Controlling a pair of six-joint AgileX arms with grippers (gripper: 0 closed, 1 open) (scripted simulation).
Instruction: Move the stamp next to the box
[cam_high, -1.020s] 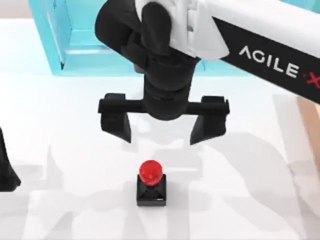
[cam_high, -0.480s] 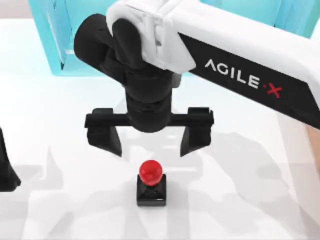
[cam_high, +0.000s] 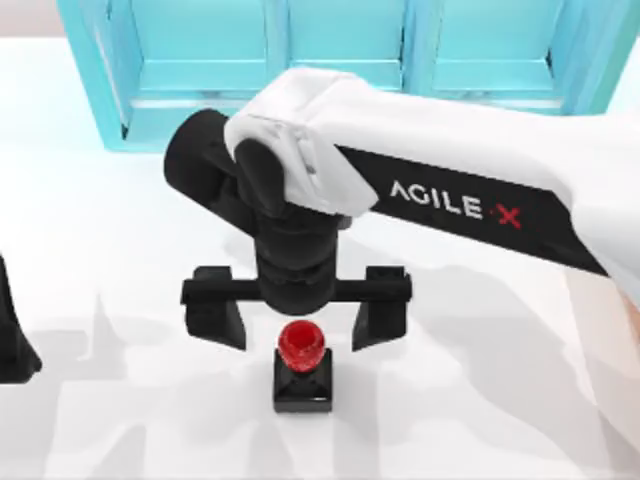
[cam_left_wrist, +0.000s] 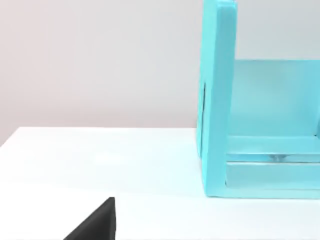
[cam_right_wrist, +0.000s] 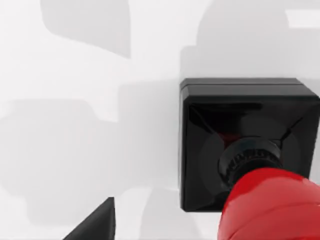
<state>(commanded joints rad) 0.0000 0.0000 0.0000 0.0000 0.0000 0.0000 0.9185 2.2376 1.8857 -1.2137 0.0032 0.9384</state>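
One stamp (cam_high: 302, 365) upright, knob up (untouched); right gripper (cam_high: 297, 324) wide open just above.

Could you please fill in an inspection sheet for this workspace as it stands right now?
Surface: white table, smooth, with soft shadows on it.
Job's things: the stamp stands upright on the table near the front edge in the top view, red knob up, black base flat; a tan strip at the table's right edge may be the box, too little showing to be sure.
Clutter: nothing seen.
Grippers: right gripper is open, fingers pointing down, straddling the space just above the stamp's knob, not gripping it; left gripper is parked at the table's left edge.
Cables: nothing seen.
Surroundings: light-blue shelf unit along the far side; plain pale wall behind.
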